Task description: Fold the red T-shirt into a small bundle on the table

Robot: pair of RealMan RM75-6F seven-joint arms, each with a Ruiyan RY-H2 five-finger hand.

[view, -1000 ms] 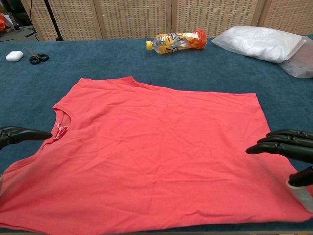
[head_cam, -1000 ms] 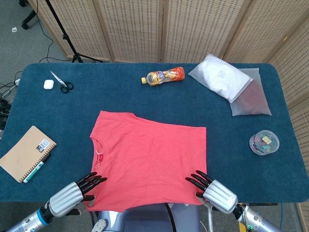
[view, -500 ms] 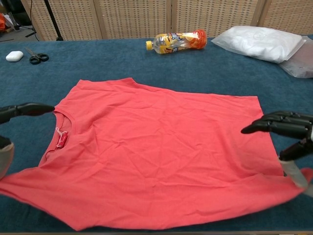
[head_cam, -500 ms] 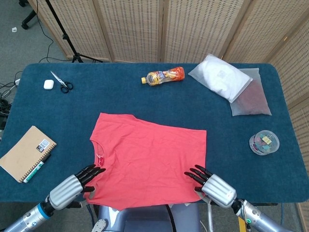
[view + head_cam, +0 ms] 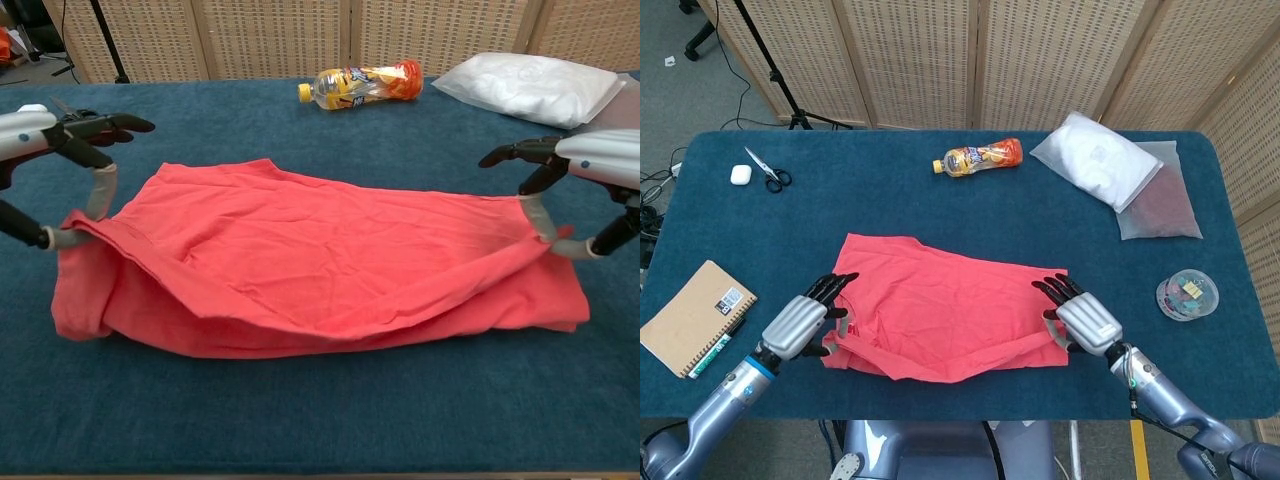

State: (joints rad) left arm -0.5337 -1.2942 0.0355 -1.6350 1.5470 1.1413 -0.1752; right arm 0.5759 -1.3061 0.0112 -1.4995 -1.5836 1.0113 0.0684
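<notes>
The T-shirt (image 5: 945,315) lies on the table (image 5: 940,205). Behind it lies the bottle (image 5: 980,157) (on its side). Left of it sits the notebook (image 5: 692,316).

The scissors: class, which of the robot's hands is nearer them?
Left. The left hand lies nearer the scissors, on the shirt's left edge; the right hand is far across.

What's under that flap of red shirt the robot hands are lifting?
Under the raised near layer of the red cotton T-shirt, held by the left robot hand and right robot hand, only more red fabric shows, lying on the blue felt table. The fold's inside is hidden.
</notes>
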